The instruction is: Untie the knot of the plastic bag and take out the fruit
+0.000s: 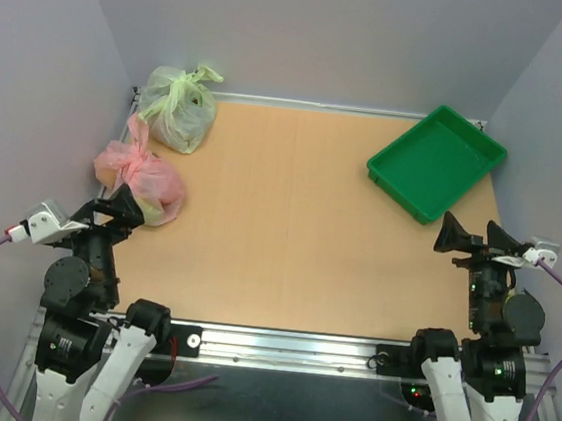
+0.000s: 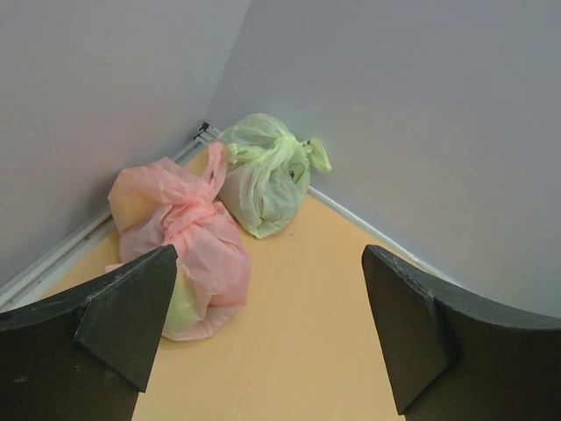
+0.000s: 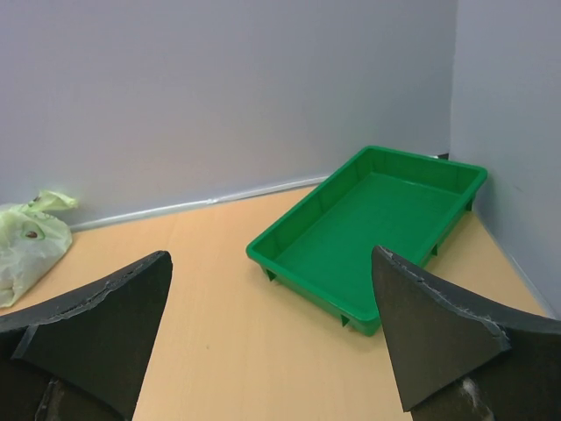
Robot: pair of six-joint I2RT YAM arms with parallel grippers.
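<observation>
The pink plastic bag (image 1: 143, 181) lies tied at the table's left edge and also shows in the left wrist view (image 2: 197, 241). Its knot (image 1: 137, 145) is a twisted tuft on top, with a tail pointing toward the back wall (image 2: 200, 206). The fruit is inside; an orange shape and a pale yellow-green one show through the plastic. My left gripper (image 1: 126, 206) is open and empty just in front of the bag, its left finger (image 2: 131, 316) close to the bag's near side. My right gripper (image 1: 474, 236) is open and empty on the right, in front of the tray.
A pale green tied bag (image 1: 178, 107) sits in the back left corner behind the pink one; it also shows in the right wrist view (image 3: 26, 250). A green tray (image 1: 391, 170) stands empty at the back right (image 3: 289, 259). Walls close in on three sides.
</observation>
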